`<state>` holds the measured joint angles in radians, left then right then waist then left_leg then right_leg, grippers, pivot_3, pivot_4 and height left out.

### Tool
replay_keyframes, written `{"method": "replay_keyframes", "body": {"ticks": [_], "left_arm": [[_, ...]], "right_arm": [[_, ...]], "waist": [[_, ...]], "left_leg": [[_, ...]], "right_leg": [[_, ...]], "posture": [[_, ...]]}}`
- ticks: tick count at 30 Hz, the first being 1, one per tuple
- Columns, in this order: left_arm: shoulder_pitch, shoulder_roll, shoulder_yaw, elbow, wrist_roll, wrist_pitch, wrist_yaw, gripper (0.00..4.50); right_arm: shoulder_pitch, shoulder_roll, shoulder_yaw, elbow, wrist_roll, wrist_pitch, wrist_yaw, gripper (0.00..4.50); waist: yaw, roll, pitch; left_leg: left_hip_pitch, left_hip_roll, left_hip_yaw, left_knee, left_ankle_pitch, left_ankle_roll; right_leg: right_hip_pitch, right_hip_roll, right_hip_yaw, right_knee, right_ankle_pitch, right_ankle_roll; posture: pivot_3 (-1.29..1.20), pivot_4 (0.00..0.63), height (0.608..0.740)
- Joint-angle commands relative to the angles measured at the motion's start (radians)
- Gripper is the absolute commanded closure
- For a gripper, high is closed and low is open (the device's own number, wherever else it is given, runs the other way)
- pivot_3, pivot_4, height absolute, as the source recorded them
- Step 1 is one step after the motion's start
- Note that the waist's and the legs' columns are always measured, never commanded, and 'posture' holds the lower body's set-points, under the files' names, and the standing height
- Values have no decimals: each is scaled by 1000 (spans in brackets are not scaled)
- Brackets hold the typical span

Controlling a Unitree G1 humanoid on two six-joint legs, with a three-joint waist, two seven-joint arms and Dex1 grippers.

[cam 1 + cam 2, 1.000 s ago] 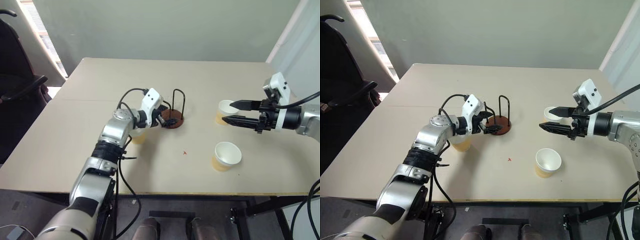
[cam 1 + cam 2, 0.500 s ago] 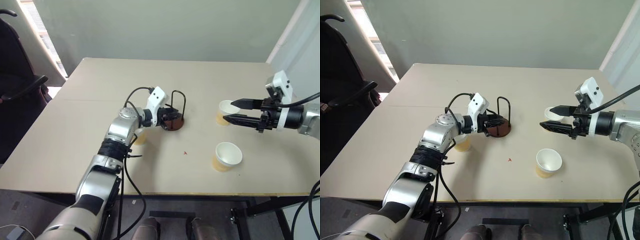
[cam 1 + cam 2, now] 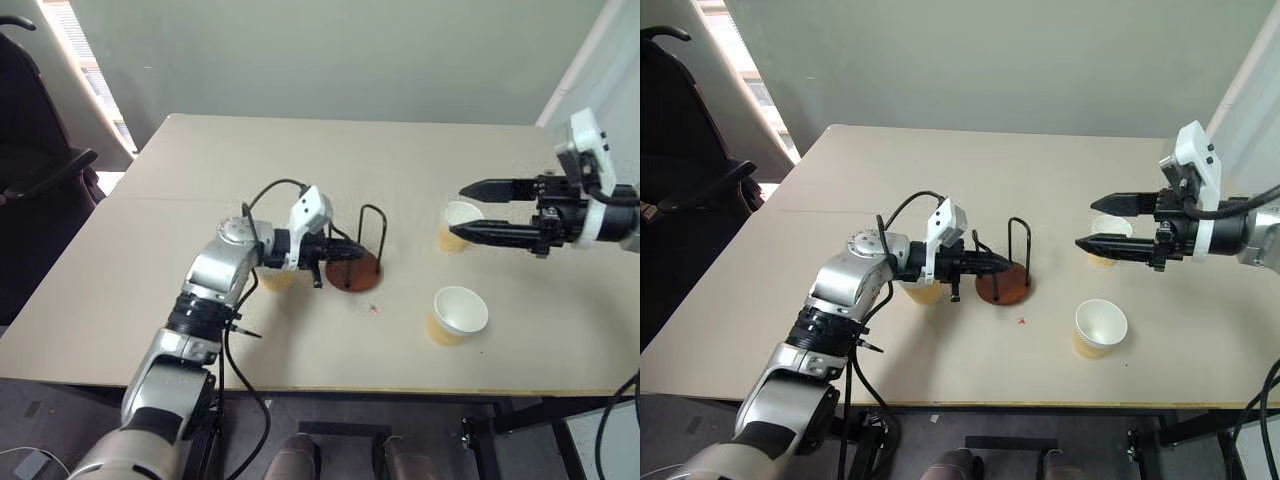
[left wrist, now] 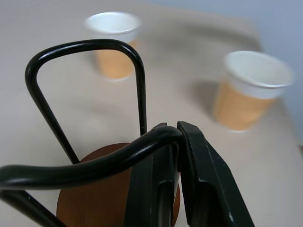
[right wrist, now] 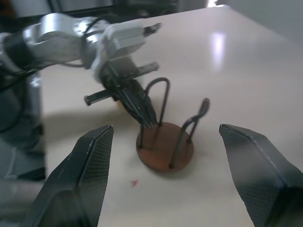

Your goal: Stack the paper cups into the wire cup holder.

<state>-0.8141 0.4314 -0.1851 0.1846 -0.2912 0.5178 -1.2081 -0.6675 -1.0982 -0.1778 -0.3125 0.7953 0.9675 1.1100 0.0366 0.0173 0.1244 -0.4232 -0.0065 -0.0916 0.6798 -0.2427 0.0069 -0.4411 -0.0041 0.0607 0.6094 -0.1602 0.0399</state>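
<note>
Left gripper (image 3: 352, 254) clamped on near wire loop of wire cup holder (image 3: 354, 270), right gripper (image 3: 457, 211) spread wide, empty, above far paper cup (image 3: 456, 226), table (image 3: 330, 170).

Table (image 3: 150, 240): matt pale beige top, smooth, looks laminate; faint sheen in right wrist view.

Paper cups: matt tan-yellow paper outside, white smooth inside, rolled white rim. One at the right front (image 3: 455, 313), one further back on the right (image 3: 458, 224), one behind the left arm (image 3: 924, 292).

Wire cup holder (image 3: 355, 270): reddish-brown disc base, satin, wood-like; thin black wire loops, smooth, slight gloss.

Left gripper (image 3: 345, 256): black fingers, smooth hard plastic, low sheen; white glossy plastic housing behind.

Right gripper (image 3: 466, 210): black fingers with fine cross-hatched texture on the inner faces.

Left arm (image 3: 215, 270): silver metallic shell, semi-gloss.
</note>
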Motion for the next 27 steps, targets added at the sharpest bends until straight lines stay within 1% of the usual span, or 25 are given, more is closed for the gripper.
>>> {"method": "replay_keyframes", "body": {"ticks": [1, 5, 8, 11, 16, 20, 22, 23, 27], "left_arm": [[5, 8, -22, -97, -34, 20, -34, 4460], [14, -3, -58, -120, -39, 27, -46, 4460], [35, -1, -89, -139, -41, 26, -57, 4460], [54, 4, -110, -144, -34, 16, -64, 4460], [87, 11, -146, -124, 0, -43, -69, 4460], [105, 45, -194, -85, 56, -119, -103, 4460], [113, 64, -210, -80, 74, -142, -121, 3861], [116, 71, -215, -80, 79, -153, -129, 3637], [112, 73, -191, -70, 85, -183, -112, 2278]], "right_arm": [[29, -75, -50, -18, 12, -16, 71, 775], [56, -136, -61, -3, 6, -34, 112, 775], [110, -178, -93, -24, 14, -32, 143, 775], [155, -204, -113, -33, 11, -39, 161, 775], [181, -210, -120, -34, 6, -55, 163, 775], [185, -206, -109, -28, -2, -73, 161, 775], [186, -206, -103, -27, -4, -80, 161, 775], [185, -206, -101, -26, -5, -83, 161, 775], [180, -206, -92, -21, -8, -87, 159, 775]], "waist": [[0, 0, 0], [0, 0, 0], [-1, 0, 0], [-1, 0, 0], [-2, 0, 0], [-2, 1, 0], [-4, 1, -1], [-5, 2, -1], [-6, 1, -1]], "left_leg": [[0, 0, 0, 1, 0, -1], [0, 0, 1, 2, -2, 1], [0, 0, 1, 2, -5, 6], [0, 0, 1, 2, -5, 6], [1, 0, 2, 2, -5, 7], [4, 0, 1, 2, -6, 8], [5, 0, 1, 2, -7, 9], [6, 0, 1, 2, -7, 9], [4, 0, 1, 2, -7, 10]], "right_leg": [[0, 0, 0, 0, -1, 0], [0, -1, 1, 0, -1, 0], [0, -1, 0, 1, -1, 0], [0, -1, 0, 1, -1, 0], [1, -1, 1, 1, -2, 1], [5, -1, 1, 0, -3, 1], [6, -1, 1, 0, -3, 1], [6, -1, 1, 0, -4, 0], [5, -1, 1, 1, -4, -1]], "posture": [[0, 150, 740], [0, 150, 740], [0, 150, 740], [0, 150, 740], [0, 150, 740], [0, 150, 740], [0, 150, 740], [0, 150, 740], [0, 150, 740]]}}
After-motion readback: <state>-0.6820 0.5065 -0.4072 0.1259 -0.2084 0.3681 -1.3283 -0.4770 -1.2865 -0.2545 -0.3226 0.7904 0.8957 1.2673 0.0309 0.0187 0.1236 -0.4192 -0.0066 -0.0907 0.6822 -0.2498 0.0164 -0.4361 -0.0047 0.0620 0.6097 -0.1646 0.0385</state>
